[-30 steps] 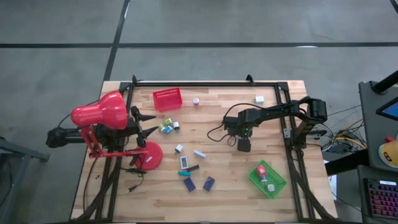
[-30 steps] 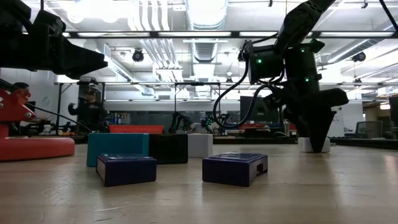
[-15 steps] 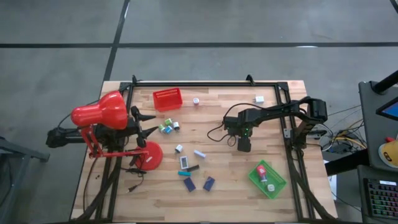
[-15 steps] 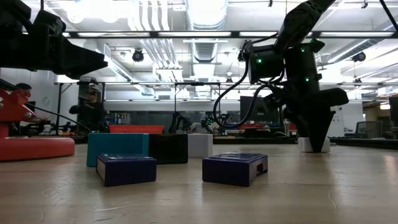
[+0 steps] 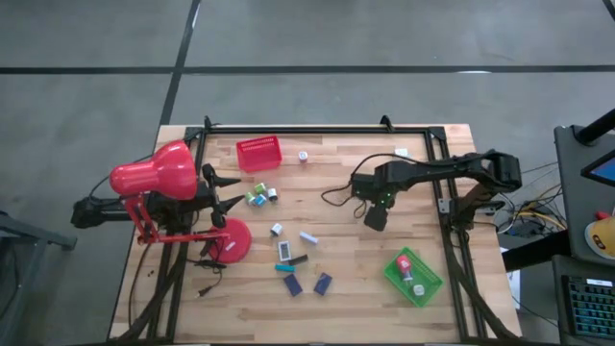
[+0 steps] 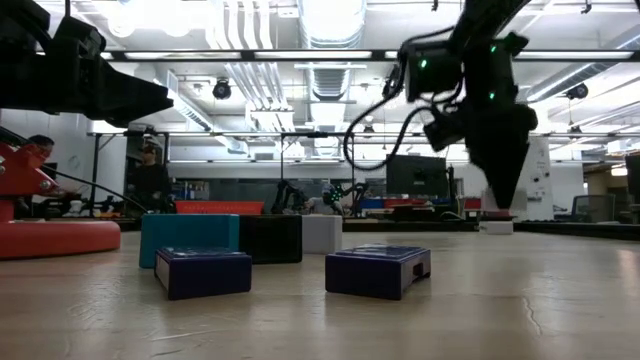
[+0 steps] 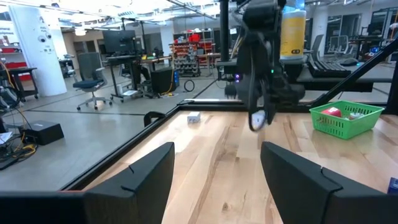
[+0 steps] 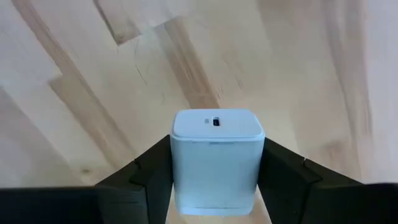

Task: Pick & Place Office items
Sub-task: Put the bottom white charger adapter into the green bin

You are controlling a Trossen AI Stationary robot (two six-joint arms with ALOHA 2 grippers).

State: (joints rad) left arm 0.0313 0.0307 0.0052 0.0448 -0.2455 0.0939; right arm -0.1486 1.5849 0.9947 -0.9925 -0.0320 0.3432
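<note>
Your left tool (image 7: 217, 177): two dark fingers (image 7: 140, 174) spread apart, nothing between, high over table (image 7: 217, 155). Ahead, right tool (image 7: 258, 118) hangs from dark arm, pinching small white block (image 7: 257, 120) clear of wood. Green tray (image 7: 345, 118) off to side, red piece inside. Small white piece (image 7: 193, 117) near black frame rail. Beyond table: office chairs, monitors, shelving.

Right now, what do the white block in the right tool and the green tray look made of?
White block: smooth matte plastic by the look, with rounded edges, a moulded seam and a small slot on top. Green tray: glossy plastic mesh, open lattice walls. Tabletop: jointed light wood strips with visible grain.
</note>
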